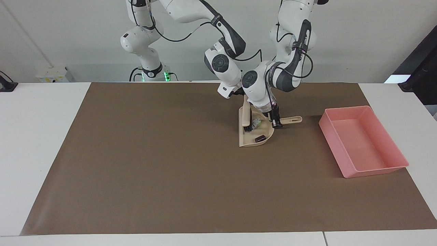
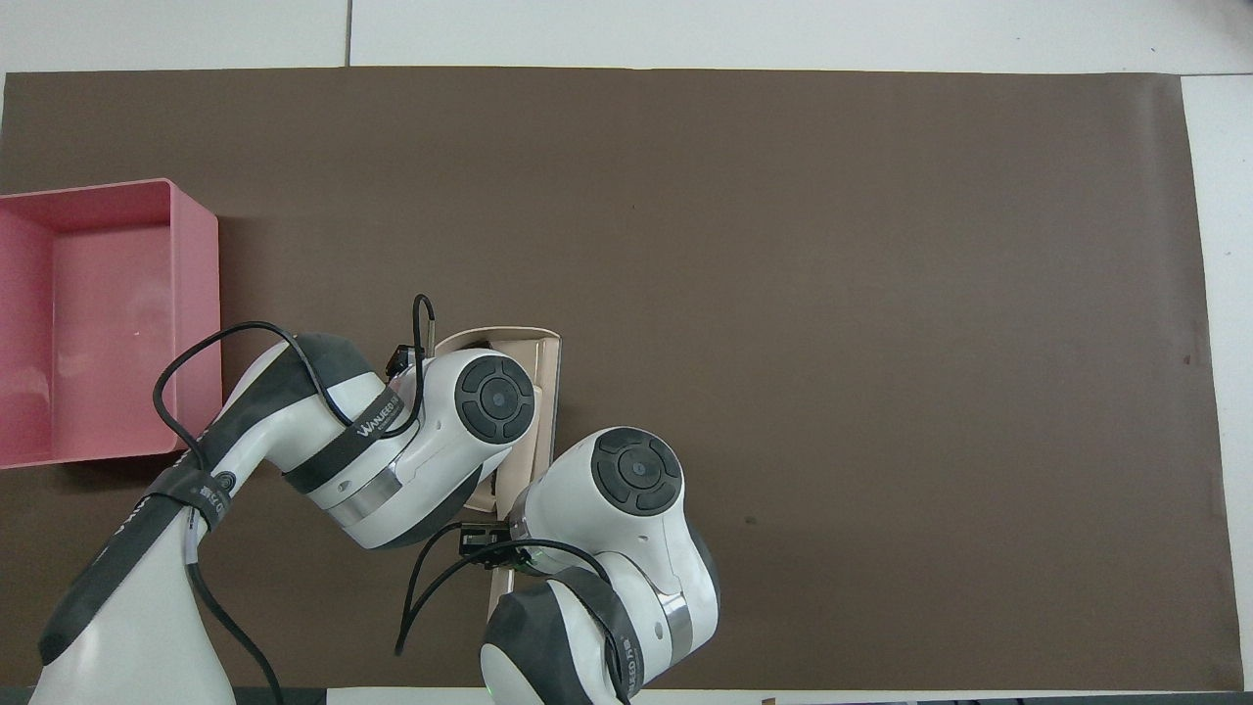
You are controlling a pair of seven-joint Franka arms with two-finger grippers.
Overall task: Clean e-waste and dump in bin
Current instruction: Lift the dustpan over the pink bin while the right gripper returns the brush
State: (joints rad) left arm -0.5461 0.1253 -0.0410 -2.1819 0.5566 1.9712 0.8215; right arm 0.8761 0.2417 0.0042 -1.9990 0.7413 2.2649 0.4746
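Observation:
The beige dustpan (image 1: 248,141) rests on the brown mat, its mouth toward the right arm's end of the table. My left gripper (image 1: 276,122) is shut on the dustpan's handle (image 1: 293,119). My right gripper (image 1: 240,93), partly hidden by the left wrist, is shut on a beige brush (image 1: 246,114) whose dark bristles reach into the pan. Both e-waste pieces lie in the dustpan: the white-and-green cylinder (image 1: 257,122) by the bristles and the dark block (image 1: 260,138) near the pan's curved wall. From overhead both wrists cover them; only the dustpan's rim (image 2: 554,377) shows.
The pink bin (image 1: 375,169) sits on the mat toward the left arm's end of the table, apart from the dustpan; overhead the bin's wall (image 2: 201,294) shows beside the left arm. The brown mat (image 1: 170,171) covers most of the white table.

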